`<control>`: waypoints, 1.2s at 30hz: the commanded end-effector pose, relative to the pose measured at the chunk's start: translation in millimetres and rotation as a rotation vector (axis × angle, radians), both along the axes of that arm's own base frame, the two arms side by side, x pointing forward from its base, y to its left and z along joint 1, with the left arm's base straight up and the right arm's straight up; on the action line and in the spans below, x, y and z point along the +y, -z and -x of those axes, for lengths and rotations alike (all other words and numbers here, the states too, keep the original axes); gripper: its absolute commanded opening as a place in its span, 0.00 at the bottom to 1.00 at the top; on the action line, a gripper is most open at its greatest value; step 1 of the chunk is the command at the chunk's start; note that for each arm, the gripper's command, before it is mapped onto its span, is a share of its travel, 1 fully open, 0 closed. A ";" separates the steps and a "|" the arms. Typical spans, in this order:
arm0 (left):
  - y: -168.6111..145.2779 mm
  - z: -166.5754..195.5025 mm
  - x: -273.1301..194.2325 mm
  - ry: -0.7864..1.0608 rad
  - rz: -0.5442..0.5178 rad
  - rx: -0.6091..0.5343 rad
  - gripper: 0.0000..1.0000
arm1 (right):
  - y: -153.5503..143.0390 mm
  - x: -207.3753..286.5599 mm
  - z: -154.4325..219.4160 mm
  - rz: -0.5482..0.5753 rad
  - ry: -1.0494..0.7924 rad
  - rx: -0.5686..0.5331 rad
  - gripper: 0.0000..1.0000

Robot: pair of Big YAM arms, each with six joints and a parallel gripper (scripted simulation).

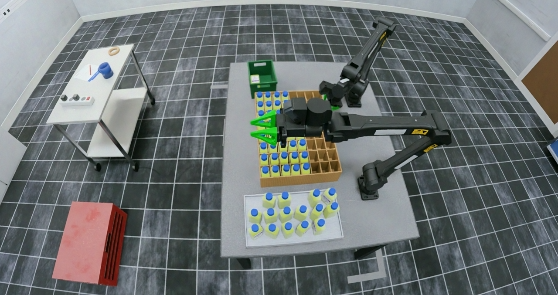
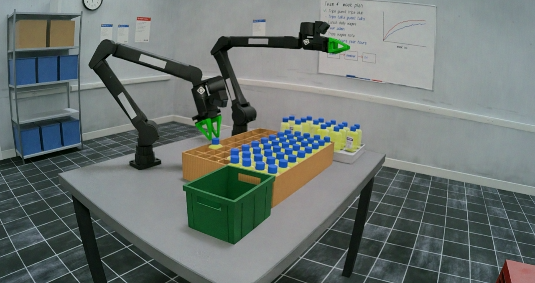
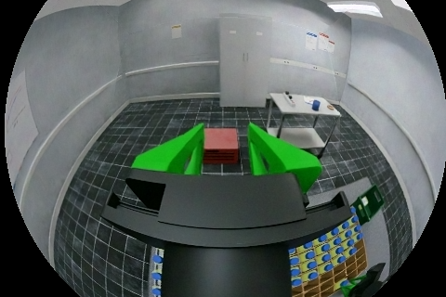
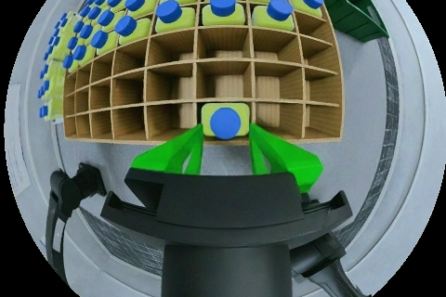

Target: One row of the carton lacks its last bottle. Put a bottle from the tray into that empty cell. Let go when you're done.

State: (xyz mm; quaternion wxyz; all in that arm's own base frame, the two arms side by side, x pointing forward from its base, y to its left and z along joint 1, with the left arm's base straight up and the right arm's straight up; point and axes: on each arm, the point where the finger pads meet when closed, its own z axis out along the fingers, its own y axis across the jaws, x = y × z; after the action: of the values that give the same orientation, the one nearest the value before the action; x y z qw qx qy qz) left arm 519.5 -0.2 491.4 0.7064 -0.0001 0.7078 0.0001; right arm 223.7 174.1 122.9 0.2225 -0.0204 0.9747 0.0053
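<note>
The carton [image 1: 300, 179] [image 2: 303, 172] [image 3: 307, 288] [image 4: 321, 135] rests on the tabletop [image 1: 362, 215] [image 2: 149, 199] [image 3: 378, 232] [image 4: 362, 102], with the green crate [image 1: 263, 86] [image 2: 213, 214] [image 3: 372, 209] [image 4: 346, 14] at one end and the tray [image 1: 293, 243] [image 2: 349, 155] at the other. In the row nearest the crate, four blue-capped bottles are present and the empty cell [image 1: 295, 95] [image 4: 308, 25] follows them; it is unfilled. Bottles available for the task stand upright in the tray. A lone bottle [image 2: 215, 142] [image 4: 226, 122] sits upright in the carton's outermost line of cells, on the side toward the arm bases, apart from the filled block. The right claw [image 1: 331, 103] [image 2: 213, 137] [image 4: 226, 129] is partly open, points downward above the lone bottle and grips nothing; whether its fingertips touch the cap cannot be determined. The left claw [image 1: 252, 128] [image 2: 349, 47] [image 3: 226, 129] is likewise partly open and unloaded, held level high above the carton and directed away from the arm bases. One labelled bottle [image 1: 254, 78] is inside the crate.
</note>
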 end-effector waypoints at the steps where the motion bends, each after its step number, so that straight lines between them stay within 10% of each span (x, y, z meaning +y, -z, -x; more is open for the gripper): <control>1: -48.2 -2.7 -2.8 0.001 -0.010 -0.084 0.42 | 4.2 5.0 -16.4 -0.011 0.003 -0.017 0.44; 36: -48.2 -2.7 -2.8 0.001 -0.010 -0.084 0.42 | -1.7 12.2 -21.2 -0.039 -0.004 -0.041 0.35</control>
State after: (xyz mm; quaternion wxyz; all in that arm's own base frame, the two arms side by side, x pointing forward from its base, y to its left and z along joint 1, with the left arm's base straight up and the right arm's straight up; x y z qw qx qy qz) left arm 519.5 -0.2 491.4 0.7064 -0.0001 0.7078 0.0001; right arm 233.6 176.1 108.0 0.2234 -0.0210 0.9745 0.0053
